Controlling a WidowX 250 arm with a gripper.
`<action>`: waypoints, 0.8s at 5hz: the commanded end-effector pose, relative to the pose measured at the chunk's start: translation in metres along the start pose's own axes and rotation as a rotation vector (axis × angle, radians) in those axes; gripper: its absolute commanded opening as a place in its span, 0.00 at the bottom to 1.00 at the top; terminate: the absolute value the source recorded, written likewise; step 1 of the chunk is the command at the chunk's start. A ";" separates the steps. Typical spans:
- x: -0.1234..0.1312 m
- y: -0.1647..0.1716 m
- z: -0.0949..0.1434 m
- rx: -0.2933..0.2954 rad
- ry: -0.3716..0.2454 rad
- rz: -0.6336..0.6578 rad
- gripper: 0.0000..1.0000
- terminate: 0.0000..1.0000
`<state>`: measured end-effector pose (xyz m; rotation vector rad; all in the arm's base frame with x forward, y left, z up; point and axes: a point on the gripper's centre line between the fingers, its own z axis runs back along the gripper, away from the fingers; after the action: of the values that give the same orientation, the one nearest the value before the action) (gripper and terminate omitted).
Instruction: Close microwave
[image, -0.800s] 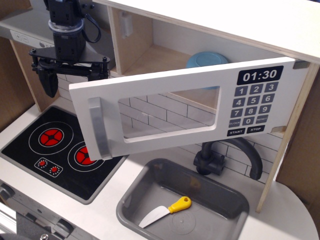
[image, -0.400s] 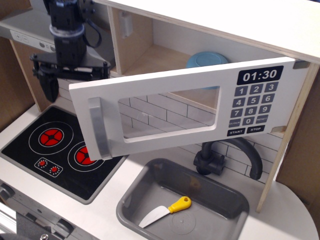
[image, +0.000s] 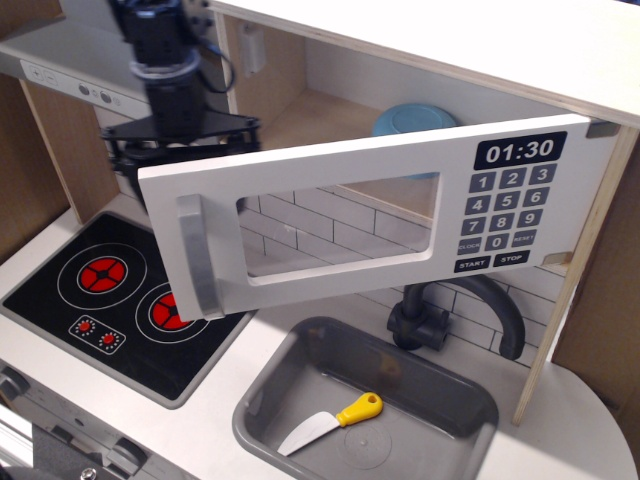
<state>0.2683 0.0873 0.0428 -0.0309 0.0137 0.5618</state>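
Microwave (image: 400, 215) sits mid-frame, its door swung wide open toward the camera, grey handle (image: 198, 258) at the door's left edge. Blue plate (image: 415, 120) is seen in the cavity. Risk judged: a push from behind the door would open it further, not shut it. Gripper (image: 180, 140) hangs upper left, pointing down, partly hidden behind the door's top corner; finger spread cannot be told.
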 end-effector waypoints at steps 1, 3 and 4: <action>-0.007 -0.038 0.066 0.007 -0.128 -0.045 1.00 0.00; -0.031 -0.067 0.113 -0.025 -0.126 -0.136 1.00 0.00; -0.046 -0.073 0.128 -0.067 -0.087 -0.218 1.00 0.00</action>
<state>0.2655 0.0029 0.1556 -0.0687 -0.0306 0.3490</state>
